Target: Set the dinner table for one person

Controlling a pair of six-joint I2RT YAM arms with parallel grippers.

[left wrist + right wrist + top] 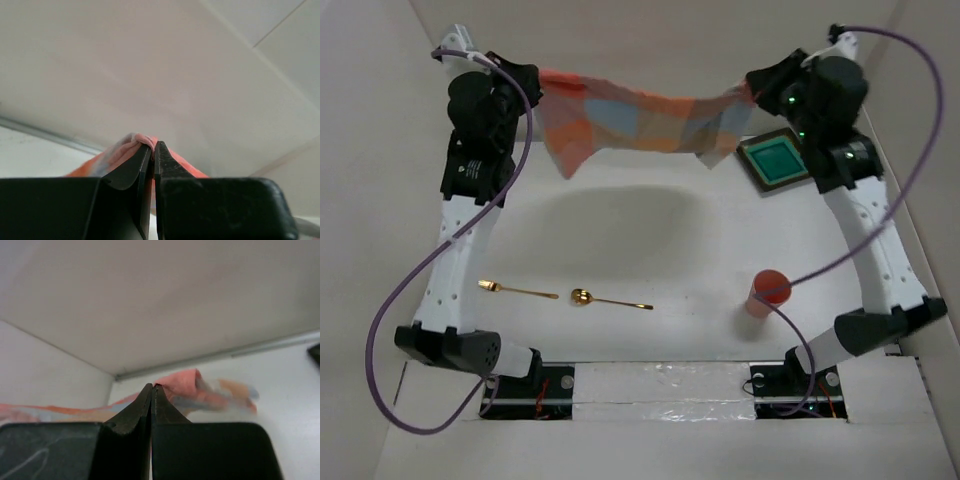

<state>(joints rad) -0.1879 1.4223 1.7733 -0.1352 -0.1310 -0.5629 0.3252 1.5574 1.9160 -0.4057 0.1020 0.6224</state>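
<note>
**A:** From above, what are the grippers holding?

**B:** The left gripper (534, 82) is pinched onto the left corner of the checked cloth mat (630, 120). The right gripper (754, 92) is pinched onto its right corner. The mat hangs stretched between them, raised over the far part of the dinner table (650, 225), with its shadow on the white top below.

**A:** What's on the table?

**B:** A fork (515, 290) and a spoon (605, 299) lie near-left, close but apart. A red cup (767, 292) stands near-right, and a green square dish (775, 158) sits far-right.

**A:** And the left wrist view?

**B:** The jaws are closed to a hairline, with a fold of orange cloth bunched at the fingertips (145, 155).

**A:** The right wrist view?

**B:** The jaws are pressed together here too. Blurred pink-orange cloth emerges just behind the fingertips (145, 395), with a white surface beyond.
</note>
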